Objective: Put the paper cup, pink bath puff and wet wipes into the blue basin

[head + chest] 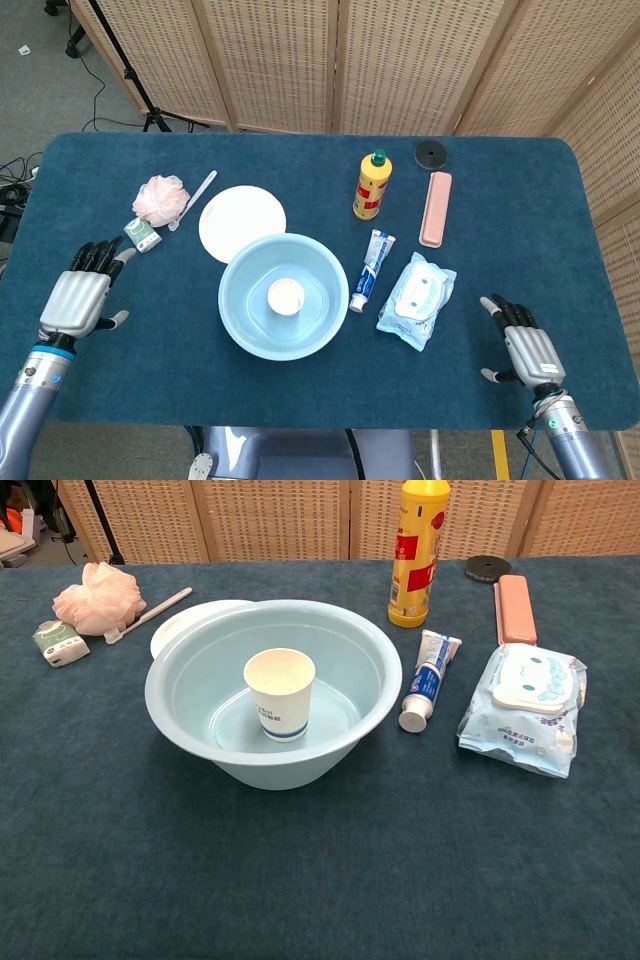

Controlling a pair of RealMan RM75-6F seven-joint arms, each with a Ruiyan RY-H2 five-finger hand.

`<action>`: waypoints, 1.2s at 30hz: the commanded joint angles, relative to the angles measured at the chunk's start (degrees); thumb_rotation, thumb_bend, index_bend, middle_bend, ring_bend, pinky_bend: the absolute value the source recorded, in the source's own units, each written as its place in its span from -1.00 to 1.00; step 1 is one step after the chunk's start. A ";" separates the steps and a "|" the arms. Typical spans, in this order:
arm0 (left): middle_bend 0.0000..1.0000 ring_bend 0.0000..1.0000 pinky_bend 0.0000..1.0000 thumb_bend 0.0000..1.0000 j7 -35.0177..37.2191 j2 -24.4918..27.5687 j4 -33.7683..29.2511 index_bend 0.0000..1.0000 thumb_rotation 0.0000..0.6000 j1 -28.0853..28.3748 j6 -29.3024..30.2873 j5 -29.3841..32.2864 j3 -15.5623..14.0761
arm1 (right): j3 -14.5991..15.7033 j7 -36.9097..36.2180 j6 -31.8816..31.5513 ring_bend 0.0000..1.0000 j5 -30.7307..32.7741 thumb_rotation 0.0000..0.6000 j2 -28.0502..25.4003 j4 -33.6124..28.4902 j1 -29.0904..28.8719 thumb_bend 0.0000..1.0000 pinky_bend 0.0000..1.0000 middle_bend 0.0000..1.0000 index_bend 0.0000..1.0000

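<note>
The paper cup [286, 296] [280, 693] stands upright inside the blue basin [240, 313] [185, 708] at the table's middle. Far left lies the pink bath puff [160, 197] [98, 598]. The wet wipes pack [417, 298] [527, 706] lies right of the basin. In the head view my left hand [81, 294] hovers near the left edge, fingers apart and holding nothing, below and left of the puff. My right hand [524, 342] is near the front right, also spread and holding nothing. Neither hand shows in the chest view.
A white plate [242, 222] lies behind the basin. A toothbrush [195, 190] and a small green-white box [143, 235] sit by the puff. A toothpaste tube [370, 268], yellow bottle [372, 185], pink case [436, 208] and black disc [430, 154] occupy the right half.
</note>
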State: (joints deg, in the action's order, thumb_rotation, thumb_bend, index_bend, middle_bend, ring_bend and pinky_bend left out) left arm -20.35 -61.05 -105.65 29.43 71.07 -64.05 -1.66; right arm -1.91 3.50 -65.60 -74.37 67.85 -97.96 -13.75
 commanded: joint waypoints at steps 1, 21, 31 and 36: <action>-1.00 -1.00 -0.90 -0.63 -2.72 3.11 2.06 -0.73 1.00 5.07 -8.13 6.79 3.66 | 0.00 -0.18 -0.04 -1.00 -0.16 1.00 -0.07 0.00 -0.02 -0.89 -1.00 -1.00 -0.94; -1.00 -1.00 -0.93 -0.64 -7.78 -7.68 33.51 -0.85 1.00 19.99 -30.49 24.23 9.15 | -0.66 0.46 0.11 -1.00 1.73 1.00 1.31 2.15 -0.22 -0.89 -1.00 -1.00 -0.94; -1.00 -1.00 -0.93 -0.62 -6.72 -20.88 56.55 -0.85 1.00 24.85 -42.13 27.72 7.97 | -0.66 1.06 0.17 -1.00 2.74 1.00 1.87 3.19 -0.05 -0.89 -1.00 -1.00 -0.94; -1.00 -1.00 -0.93 -0.60 -5.39 -27.46 67.43 -0.85 1.00 26.39 -46.44 26.82 7.84 | -0.53 1.44 -0.30 -1.00 2.58 1.00 1.88 3.17 0.19 -0.89 -1.00 -1.00 -0.94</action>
State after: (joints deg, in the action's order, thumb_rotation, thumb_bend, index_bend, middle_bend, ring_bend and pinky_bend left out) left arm -26.72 -84.11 -43.79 54.18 28.17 -37.25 6.45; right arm -2.47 4.93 -65.86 -71.76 69.74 -94.77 -13.59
